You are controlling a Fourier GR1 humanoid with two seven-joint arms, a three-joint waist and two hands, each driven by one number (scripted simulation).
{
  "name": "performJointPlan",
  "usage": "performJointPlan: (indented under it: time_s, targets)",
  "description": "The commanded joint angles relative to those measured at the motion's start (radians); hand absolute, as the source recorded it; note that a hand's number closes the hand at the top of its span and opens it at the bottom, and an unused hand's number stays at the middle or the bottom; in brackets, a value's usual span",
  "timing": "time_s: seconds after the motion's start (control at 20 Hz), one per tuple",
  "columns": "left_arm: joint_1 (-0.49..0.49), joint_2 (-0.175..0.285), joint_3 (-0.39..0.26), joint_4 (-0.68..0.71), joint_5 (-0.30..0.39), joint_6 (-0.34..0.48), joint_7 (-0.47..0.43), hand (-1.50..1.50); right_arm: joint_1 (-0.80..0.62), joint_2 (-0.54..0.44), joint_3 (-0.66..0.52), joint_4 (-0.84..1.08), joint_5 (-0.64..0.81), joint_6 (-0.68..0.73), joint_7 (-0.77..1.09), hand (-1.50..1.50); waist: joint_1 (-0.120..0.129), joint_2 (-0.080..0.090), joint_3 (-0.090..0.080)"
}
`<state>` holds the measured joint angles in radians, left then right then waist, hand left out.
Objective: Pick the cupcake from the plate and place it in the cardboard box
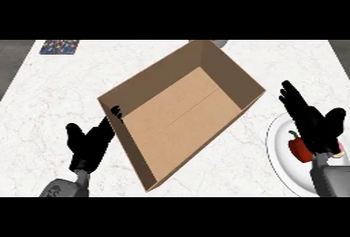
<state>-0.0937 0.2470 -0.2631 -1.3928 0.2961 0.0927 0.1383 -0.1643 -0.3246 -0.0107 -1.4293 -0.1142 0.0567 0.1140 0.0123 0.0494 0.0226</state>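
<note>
**Grasp pending: right hand [311, 122] open over the plate [277, 155]; cardboard box [178, 115] holds nothing.**

Right hand: fingers straight, thumb apart, nothing held. Beneath it, on the smooth white round plate, lies a glossy red item [298, 149] with a green stem. A pink sliver at the wrist is judged to be the cupcake [340, 148], mostly hidden. Pick and placement both remain. The box is matte tan, rectangular, open-topped and set diagonally. Left hand [89, 143] is open, fingertips at the box's wall. The counter [68, 88] is white and veined.

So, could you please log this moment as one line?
left hand open, at left wall of box | right hand open, over plate | box empty
</note>
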Motion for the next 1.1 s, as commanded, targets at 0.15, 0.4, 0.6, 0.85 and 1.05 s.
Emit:
performJointPlan:
  time_s: [0.15,0.4,0.6,0.85,1.05]
  targets:
    - [-0.025,0.209,0.109,0.027,-0.171,0.11,-0.041,0.0,0.002,-0.122,-0.033,0.062,-0.225,0.418,-0.14,-1.5,0.012,-0.046,-0.013]
    - [-0.025,0.259,0.134,0.052,-0.228,0.164,-0.046,0.0,-0.056,-0.376,0.048,-0.094,0.083,0.529,-0.357,-1.5,0.022,-0.061,-0.012]
    - [-0.003,0.285,0.164,0.069,-0.262,0.206,-0.084,0.0,0.078,-0.363,-0.026,0.126,-0.075,0.723,-0.65,-1.5,0.007,-0.03,-0.007]
    - [-0.01,0.294,0.165,0.063,-0.267,0.203,-0.082,0.0,0.046,-0.421,-0.052,0.211,-0.063,0.804,-0.846,-1.5,0.032,-0.029,-0.004]
    - [-0.033,0.309,0.167,0.065,-0.264,0.178,-0.084,0.0,-0.007,-0.525,-0.032,0.205,0.07,0.706,-0.919,-1.5,0.049,-0.027,-0.007]
